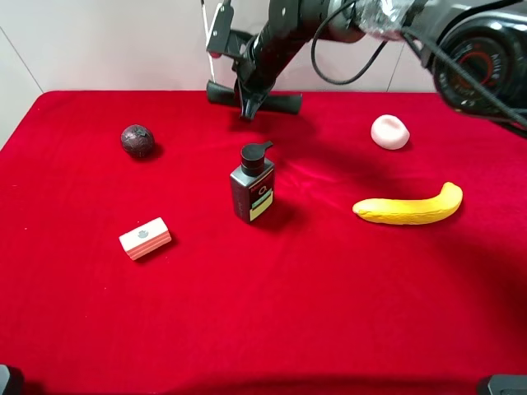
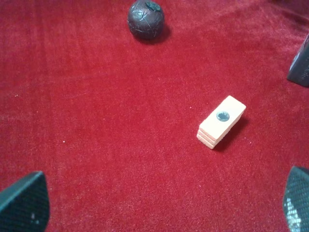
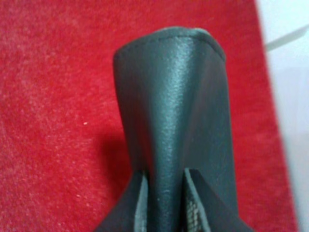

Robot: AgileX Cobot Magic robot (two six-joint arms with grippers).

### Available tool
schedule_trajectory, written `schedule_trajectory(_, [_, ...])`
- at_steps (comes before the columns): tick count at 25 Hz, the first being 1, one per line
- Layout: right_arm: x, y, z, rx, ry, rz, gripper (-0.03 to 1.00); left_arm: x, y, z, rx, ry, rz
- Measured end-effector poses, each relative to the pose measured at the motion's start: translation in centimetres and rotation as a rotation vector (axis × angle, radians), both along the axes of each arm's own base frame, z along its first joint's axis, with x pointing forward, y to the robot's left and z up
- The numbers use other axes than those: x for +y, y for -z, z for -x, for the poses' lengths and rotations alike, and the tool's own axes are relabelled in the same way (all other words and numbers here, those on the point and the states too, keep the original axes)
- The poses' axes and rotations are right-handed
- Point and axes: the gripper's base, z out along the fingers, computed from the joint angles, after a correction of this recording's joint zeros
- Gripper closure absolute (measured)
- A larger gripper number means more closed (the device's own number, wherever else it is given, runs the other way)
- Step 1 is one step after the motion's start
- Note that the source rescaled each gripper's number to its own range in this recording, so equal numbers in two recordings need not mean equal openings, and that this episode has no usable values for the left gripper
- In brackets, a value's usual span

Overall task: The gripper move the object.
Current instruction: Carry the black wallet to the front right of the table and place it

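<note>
The object [image 1: 282,102], a long flat matte black case, lies crosswise at the far edge of the red table, near the middle. My right gripper [image 1: 249,108] comes down on it from above and behind. In the right wrist view its two black fingers [image 3: 140,203] pinch a raised fold of the object [image 3: 174,96], so the right gripper [image 3: 164,176] is shut on it. Whether the case is off the cloth I cannot tell. My left gripper [image 2: 159,198] hangs open above the cloth, its fingertips [image 2: 26,203] wide apart, and it holds nothing.
A dark pump bottle [image 1: 252,185] stands mid-table in front of the case. A dark ball [image 1: 137,140] sits at the left, a pink-and-white block [image 1: 145,239] nearer the front left, a banana [image 1: 409,208] at the right, and a pale round thing [image 1: 389,132] behind it.
</note>
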Motion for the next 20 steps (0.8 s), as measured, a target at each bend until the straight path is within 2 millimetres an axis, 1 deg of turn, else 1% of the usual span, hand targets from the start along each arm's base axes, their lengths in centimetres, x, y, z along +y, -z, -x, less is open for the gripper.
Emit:
schedule_trajectory(7, [-0.5,-3.1,0.4,-0.033,-0.014,0.026,0.89,0.0,0.0,0.0,0.0,0.0,-0.001])
schedule_trajectory(13, [-1.4,-7.6,1.3,-0.056,0.003,0.034,0.91,0.0,0.0,0.0,0.0,0.0,-0.001])
schedule_trajectory(20, [-2.6,-11.6,3.1,-0.017,0.002,0.066,0.92,0.0,0.0,0.0,0.0,0.0,-0.001])
